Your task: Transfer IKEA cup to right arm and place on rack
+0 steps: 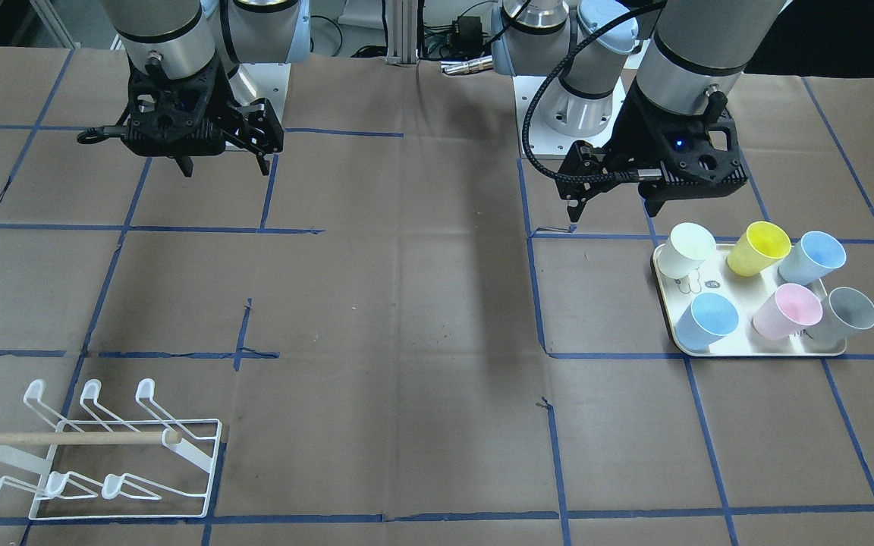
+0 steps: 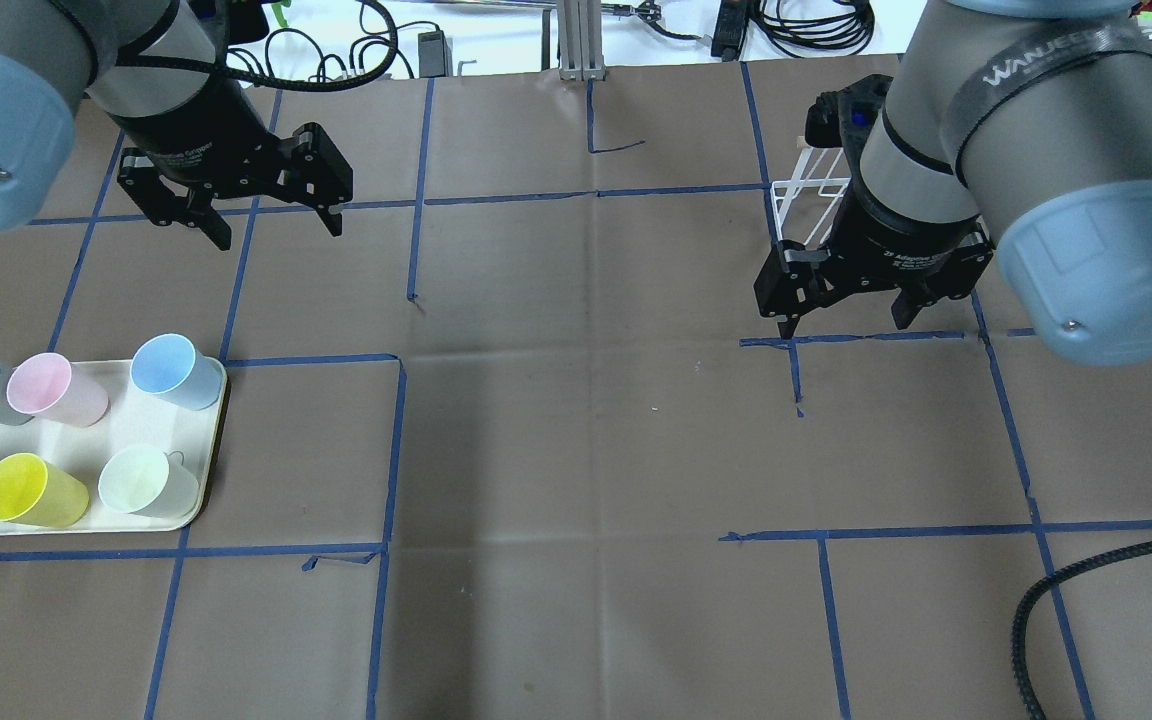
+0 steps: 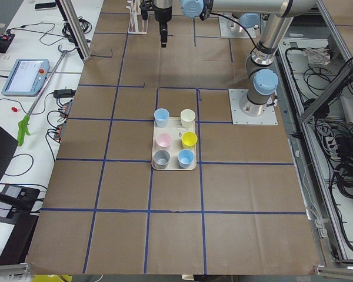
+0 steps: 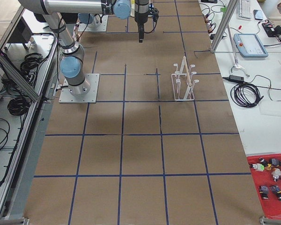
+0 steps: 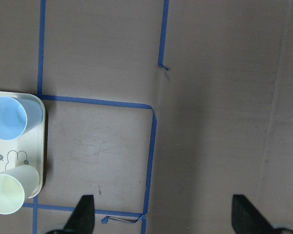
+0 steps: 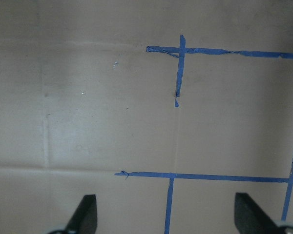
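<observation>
Worktop of brown paper gridded with blue tape [image 1: 422, 303] carries everything, and no cup has left the tray, so we judge the step in hand to be the first pick. The silver-grey left arm [image 2: 6, 90] and right arm [image 2: 1036, 120] hang above the paper, well apart. The white wire rack with slanted prongs and a wooden dowel [image 1: 103, 455] stands bare at the right arm's far corner. The cream rectangular tray [image 1: 725, 284] lies near the left gripper [image 2: 276, 232], holding six plastic cups, mouths up, in two rows. That gripper is spread and empty. The right gripper [image 2: 844, 325] is likewise spread, with nothing between its fingers.

We would take the light blue cup [image 2: 171, 370] at the tray corner nearest the left gripper, since two of its sides are free. We would come straight down, keep clear of the pink cup [image 2: 56, 390] beside it, and pinch near the rim so that the body stays free for the right gripper at the handover.

In the overhead view the right arm hides most of the rack, and the frame edge cuts another blue cup. Each wrist view shows only dark fingertips at its lower edge. The left one catches the tray's edge and two cups; the right one shows only paper and tape.
</observation>
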Controlling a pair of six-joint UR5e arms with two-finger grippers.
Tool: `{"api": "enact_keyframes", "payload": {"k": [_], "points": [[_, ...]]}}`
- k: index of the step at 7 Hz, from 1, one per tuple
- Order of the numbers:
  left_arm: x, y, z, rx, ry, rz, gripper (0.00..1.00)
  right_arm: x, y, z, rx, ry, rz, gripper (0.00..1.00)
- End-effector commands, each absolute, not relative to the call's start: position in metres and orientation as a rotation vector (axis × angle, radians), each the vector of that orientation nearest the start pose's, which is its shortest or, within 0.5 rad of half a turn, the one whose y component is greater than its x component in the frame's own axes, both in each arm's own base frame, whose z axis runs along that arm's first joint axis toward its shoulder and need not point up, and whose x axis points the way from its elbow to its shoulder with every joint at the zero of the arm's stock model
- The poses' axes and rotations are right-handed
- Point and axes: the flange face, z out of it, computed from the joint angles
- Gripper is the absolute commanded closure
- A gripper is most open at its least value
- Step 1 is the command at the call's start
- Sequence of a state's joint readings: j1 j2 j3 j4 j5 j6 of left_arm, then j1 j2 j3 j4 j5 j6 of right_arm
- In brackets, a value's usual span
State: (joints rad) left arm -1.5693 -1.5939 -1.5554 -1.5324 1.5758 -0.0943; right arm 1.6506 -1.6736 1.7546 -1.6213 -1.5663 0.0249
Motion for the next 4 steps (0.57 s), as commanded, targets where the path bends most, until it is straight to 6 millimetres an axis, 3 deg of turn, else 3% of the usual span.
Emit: {"api": "enact_keyframes", "payload": {"k": [1, 3, 4], "points": [[-0.132, -0.503, 0.489, -0.144, 3.133, -0.051, 0.0, 0.169, -0.432, 0.451, -0.087, 3.137, 0.048, 0.0], [-0.12, -0.503, 0.488, -0.03, 3.124, -0.052, 0.0, 0.169, -0.432, 0.451, -0.087, 3.137, 0.046, 0.0], [-0.103, -0.508, 0.488, -0.018, 3.119, -0.082, 0.0, 0.169, -0.432, 0.451, -0.086, 3.135, 0.046, 0.0]]}}
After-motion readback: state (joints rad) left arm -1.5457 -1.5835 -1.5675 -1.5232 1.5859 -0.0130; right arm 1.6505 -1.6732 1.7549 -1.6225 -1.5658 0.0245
